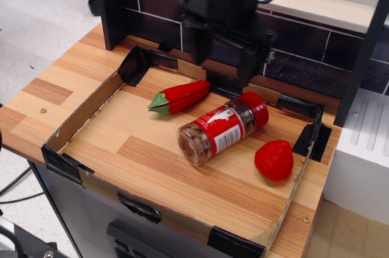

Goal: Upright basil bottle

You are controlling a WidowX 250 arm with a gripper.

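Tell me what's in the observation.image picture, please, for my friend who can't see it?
A basil bottle with a red cap lies on its side in a shallow cardboard tray on a wooden table. A red toy pepper lies to its left and a red toy strawberry to its right. The robot's black gripper hangs open above the tray's back edge, holding nothing.

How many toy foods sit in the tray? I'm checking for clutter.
2: the toy pepper lies at the back left of the tray, the toy strawberry at the right. None seem hidden.
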